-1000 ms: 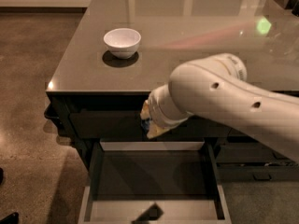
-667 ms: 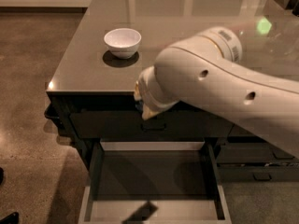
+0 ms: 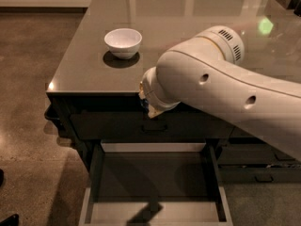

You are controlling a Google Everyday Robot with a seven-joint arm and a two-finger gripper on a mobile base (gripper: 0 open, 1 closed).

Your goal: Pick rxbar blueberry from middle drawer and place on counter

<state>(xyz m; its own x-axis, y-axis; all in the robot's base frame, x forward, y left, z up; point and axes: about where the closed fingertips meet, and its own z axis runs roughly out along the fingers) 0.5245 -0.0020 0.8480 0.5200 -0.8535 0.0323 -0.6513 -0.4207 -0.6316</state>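
The middle drawer stands pulled open below the counter, showing its dark floor and pale rim. A small dark slanted shape lies on the floor near the front rim; I cannot tell whether it is the rxbar blueberry or a shadow. My gripper sits at the end of the big white arm, right against the counter's front edge and above the drawer. Tan and blue bits show there, and most of the gripper is hidden by the arm.
A white bowl stands on the counter at the back left. A closed dark drawer front with a bar handle sits just under the counter edge. More drawer fronts are to the right. Brown floor lies to the left.
The arm's end has risen and moved left, from over the drawer fronts to the counter's front edge. The dark shape in the drawer stays in about the same place.
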